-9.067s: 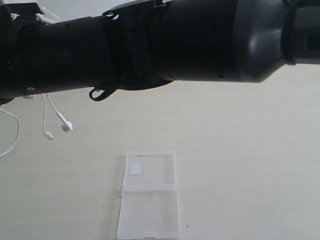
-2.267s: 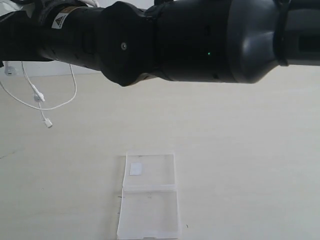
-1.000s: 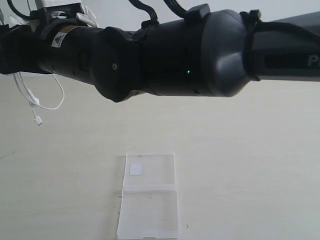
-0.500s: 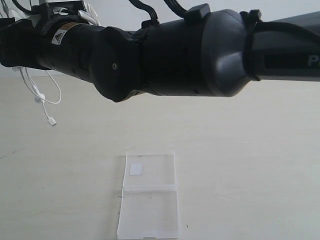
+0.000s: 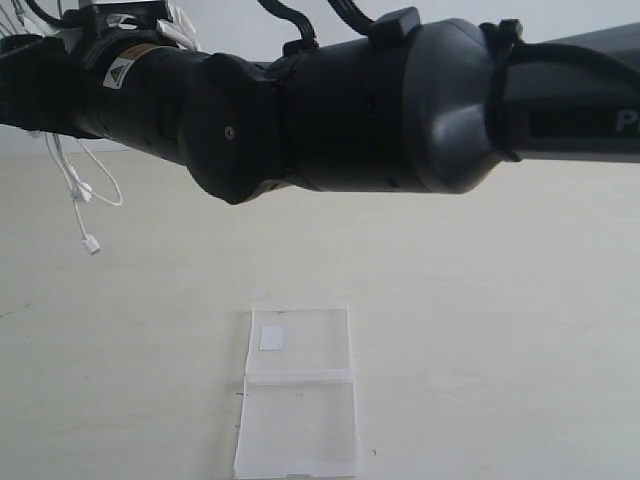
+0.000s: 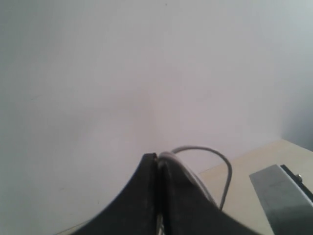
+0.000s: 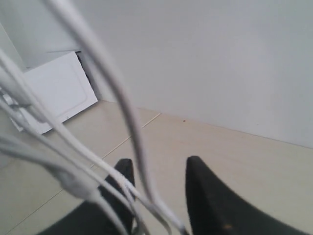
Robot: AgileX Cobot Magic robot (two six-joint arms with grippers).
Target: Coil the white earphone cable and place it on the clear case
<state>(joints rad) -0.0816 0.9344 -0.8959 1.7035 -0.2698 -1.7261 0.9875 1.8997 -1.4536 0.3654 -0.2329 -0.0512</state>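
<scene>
The white earphone cable (image 5: 76, 186) hangs in loops at the far left of the exterior view, its small plug (image 5: 92, 244) dangling above the table. My left gripper (image 6: 157, 157) is shut on the cable (image 6: 221, 161), which arcs out from beside the tips. My right gripper (image 7: 159, 169) stands with its jaws apart, and several strands of the cable (image 7: 128, 117) run down between its fingers (image 7: 196, 171). The clear case (image 5: 298, 395) lies open and flat on the table near the front, with its white label (image 5: 271, 338) in the far half. In the exterior view only the right gripper shows, at the far upper left.
My right arm (image 5: 380, 110), thick and black, spans the top of the exterior view and reaches to the far left. A white box (image 7: 58, 95) stands against the wall. A grey metal part (image 6: 286, 196) shows in the left wrist view.
Over the last second the hanging loops and plug swung slightly right, then partly back. The right arm's end shifted a little at the upper left. The case has not moved.
</scene>
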